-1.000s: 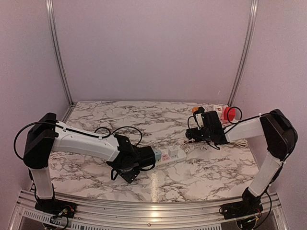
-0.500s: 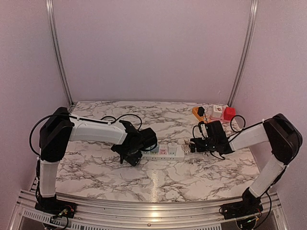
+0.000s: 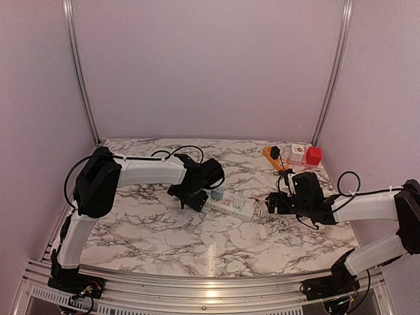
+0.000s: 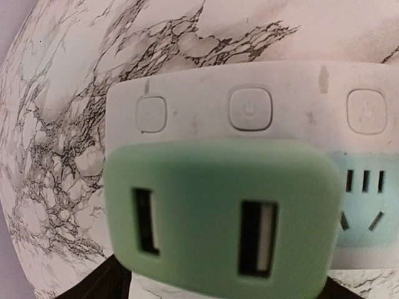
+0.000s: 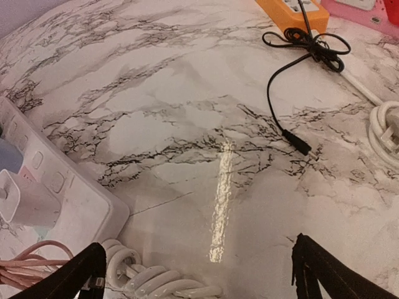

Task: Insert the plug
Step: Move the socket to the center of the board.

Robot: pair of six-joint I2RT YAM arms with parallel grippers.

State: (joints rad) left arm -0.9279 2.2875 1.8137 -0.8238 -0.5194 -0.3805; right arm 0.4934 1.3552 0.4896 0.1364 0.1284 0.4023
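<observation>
**Green plug at strip's left end between L claw's open fingers; R claw wide, holding nothing**

Top view, L to R: the left claw (image 3: 211,186) is mid-frame at the left end of the white power strip (image 3: 231,206) on the marble table (image 3: 157,239), w/ the green plug (image 3: 216,193) at its tip. A coiled white cord (image 3: 262,210) lies at the strip's right end, and the right claw (image 3: 272,205) is just beside it. An orange strip (image 3: 270,153), pink box (image 3: 297,153) and red block (image 3: 314,155) sit upper right.

Only the L wrist cam shows the plug face: two slots, over the strip's end socket below a row of buttons. Dark fingers (image 4: 103,283) flank it, but it's not gripped, w/ jaws set wide. Can't tell if the pins are seated.

The R wrist cam shows a white charger (image 5: 28,200) in a strip socket at left and a black lead (image 5: 283,93) loose on the table. Its fingers (image 5: 75,280) stand wide apart.
</observation>
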